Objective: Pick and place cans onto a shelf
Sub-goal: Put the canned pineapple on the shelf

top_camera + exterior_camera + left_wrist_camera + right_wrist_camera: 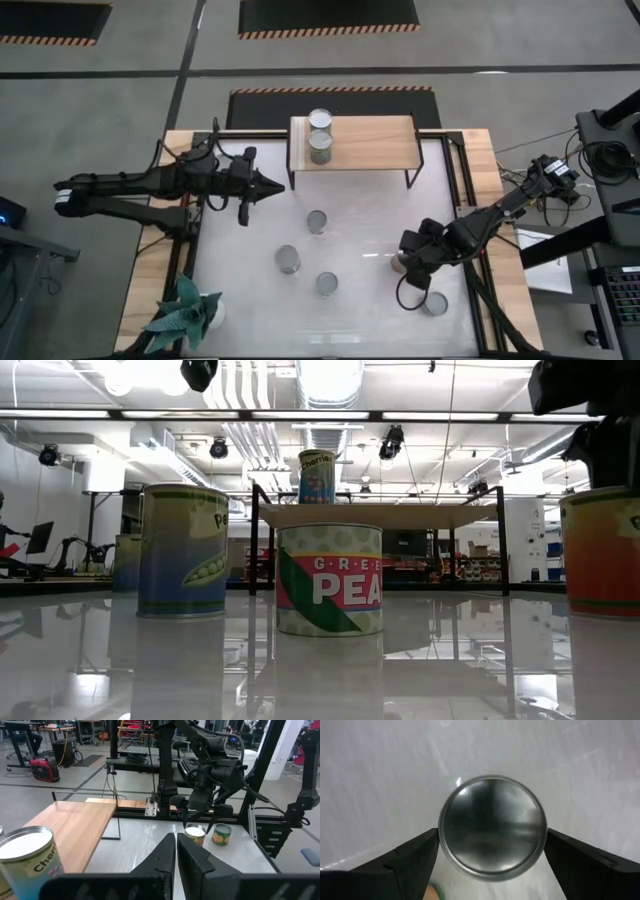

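The right hand (492,852) hangs spread wide around a can (491,827) on the counter (360,240). The left hand (272,186), pinched narrow, hovers beside the shelf (370,140), which carries two cans (320,135).

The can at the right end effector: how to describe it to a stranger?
On the right side of the white table, find the right end effector. The can sits below its open fingers; no other can has an arm over it.
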